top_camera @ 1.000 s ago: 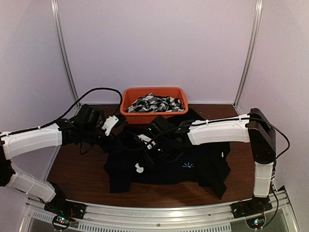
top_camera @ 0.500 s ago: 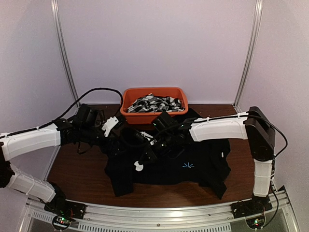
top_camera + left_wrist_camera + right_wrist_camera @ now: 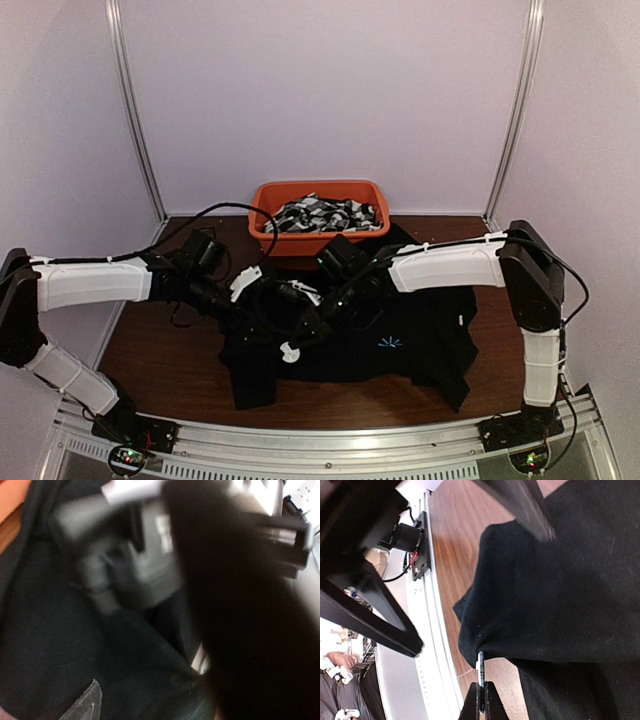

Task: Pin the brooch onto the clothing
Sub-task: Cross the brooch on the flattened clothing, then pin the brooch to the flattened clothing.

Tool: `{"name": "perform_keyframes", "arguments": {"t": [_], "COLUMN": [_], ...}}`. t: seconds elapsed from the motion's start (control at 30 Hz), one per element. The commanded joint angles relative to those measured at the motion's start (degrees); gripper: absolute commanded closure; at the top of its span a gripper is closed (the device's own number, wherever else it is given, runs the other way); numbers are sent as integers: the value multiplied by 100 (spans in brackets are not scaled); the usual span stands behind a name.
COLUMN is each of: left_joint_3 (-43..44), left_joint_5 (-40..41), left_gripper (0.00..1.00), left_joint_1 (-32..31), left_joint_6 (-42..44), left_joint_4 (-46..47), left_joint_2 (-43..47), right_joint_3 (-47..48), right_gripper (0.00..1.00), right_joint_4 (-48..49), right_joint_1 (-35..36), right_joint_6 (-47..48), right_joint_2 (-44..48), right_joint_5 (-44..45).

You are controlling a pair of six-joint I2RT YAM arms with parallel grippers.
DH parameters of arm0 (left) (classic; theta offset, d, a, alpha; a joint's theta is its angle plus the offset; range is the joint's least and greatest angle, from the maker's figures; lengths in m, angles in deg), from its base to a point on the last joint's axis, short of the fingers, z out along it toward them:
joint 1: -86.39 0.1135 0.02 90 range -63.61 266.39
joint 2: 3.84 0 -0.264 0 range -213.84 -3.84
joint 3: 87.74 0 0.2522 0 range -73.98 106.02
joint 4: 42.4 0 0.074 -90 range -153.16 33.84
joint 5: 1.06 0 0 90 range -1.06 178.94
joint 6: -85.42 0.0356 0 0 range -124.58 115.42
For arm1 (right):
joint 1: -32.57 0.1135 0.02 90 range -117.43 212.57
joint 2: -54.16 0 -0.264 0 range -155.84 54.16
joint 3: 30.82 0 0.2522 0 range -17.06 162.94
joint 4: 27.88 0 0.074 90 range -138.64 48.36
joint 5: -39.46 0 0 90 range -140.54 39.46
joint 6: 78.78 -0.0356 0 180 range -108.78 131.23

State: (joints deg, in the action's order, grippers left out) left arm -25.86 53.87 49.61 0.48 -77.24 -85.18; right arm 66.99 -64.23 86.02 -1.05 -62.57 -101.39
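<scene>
1. A black shirt (image 3: 420, 330) lies spread front up across the middle of a brown worktop (image 3: 160, 350), so both arms can reach its cloth.
2. The right end effector (image 3: 480, 700) has its fingers pressed together. They pinch a thin pale piece seen edge-on, most likely the brooch (image 3: 480, 669).
3. The brooch touches the shirt's near-left edge, where the cloth puckers. It seems to be held there so the pin can bite into the fabric.
4. The left end effector (image 3: 262, 300) is low over the shirt's left side, just beside the right one, probably to steady the cloth. Its own camera is blurred, but its fingers are spread wide.
5. An orange bin (image 3: 262, 225) of patterned fabrics (image 3: 320, 213) sits at the far edge.
6. No writing can be read. The shirt carries a pale-blue starburst mark (image 3: 390, 343) and a tiny white tag (image 3: 459, 321), which is too small to read.
</scene>
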Motion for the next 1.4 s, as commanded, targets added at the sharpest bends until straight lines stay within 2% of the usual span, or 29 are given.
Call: {"name": "perform_keyframes", "arguments": {"t": [0.0,0.13,0.27,0.47,0.63,0.77,0.97,1.2,1.37], "left_joint_3": [100,201,99,-640,-1192,-1668,-2328,-2194,-2789], "left_joint_5": [-429,-451,-55,-22,-11,-79,112,-66,-90], "left_gripper": [11,14,13,13,14,14,14,20,20], "left_joint_1": [-58,-103,-122,-58,-58,-58,-58,-102,-119], "left_joint_6": [140,-28,-470,-1430,-1847,-2291,-2474,-2194,-2376], "left_joint_4": [34,-28,246,1235,2014,3142,4690,4761,6045], "left_joint_2": [-134,-102,149,775,937,1121,1647,963,893], "right_joint_3": [262,320,316,280,149,113,54,59,109], "right_gripper": [100,100,100,100,100,100,100,100,100], "right_joint_4": [55,113,277,379,665,654,728,680,364], "right_joint_1": [-43,-75,-111,-202,-268,-311,-364,-387,-396], "right_joint_6": [305,398,396,356,201,274,282,356,670], "right_joint_2": [-44,-80,-74,-79,-7,65,139,156,203], "right_joint_5": [-384,-645,-803,-892,-1013,-1076,-1170,-1246,-1298]}}
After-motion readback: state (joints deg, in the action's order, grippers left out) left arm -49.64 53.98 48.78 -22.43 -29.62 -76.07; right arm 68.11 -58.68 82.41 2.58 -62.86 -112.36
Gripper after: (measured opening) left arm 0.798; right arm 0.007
